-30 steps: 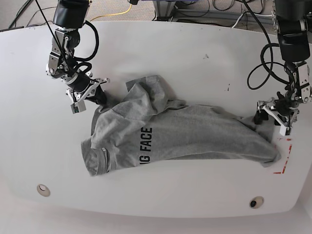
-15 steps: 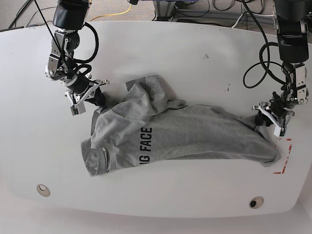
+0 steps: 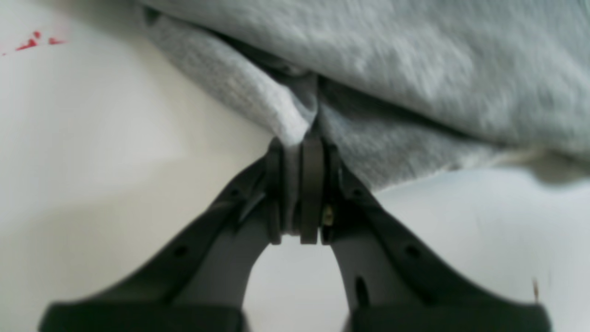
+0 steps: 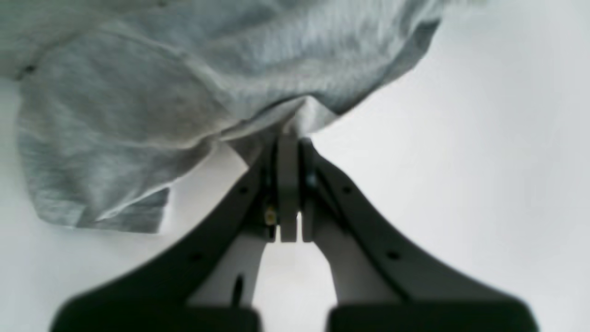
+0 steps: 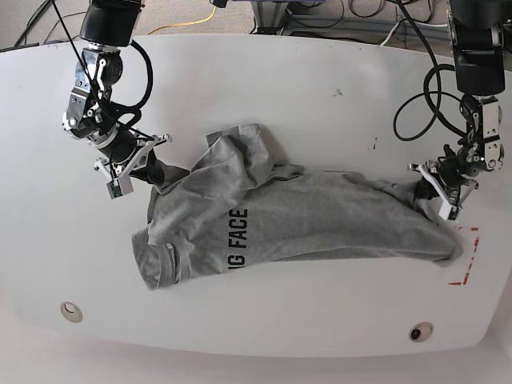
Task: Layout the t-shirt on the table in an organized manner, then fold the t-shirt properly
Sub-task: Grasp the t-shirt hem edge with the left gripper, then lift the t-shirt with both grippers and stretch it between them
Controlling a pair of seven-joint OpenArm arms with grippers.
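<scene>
Between its closed jaws, the left gripper pinches the t-shirt edge; the right gripper likewise.

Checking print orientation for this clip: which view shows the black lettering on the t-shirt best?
The base view. It shows the whole t-shirt on the table, with the black lettering partly readable as "FACE". Both wrist views show only blurred grey fabric at the pinched edges, no lettering.
</scene>
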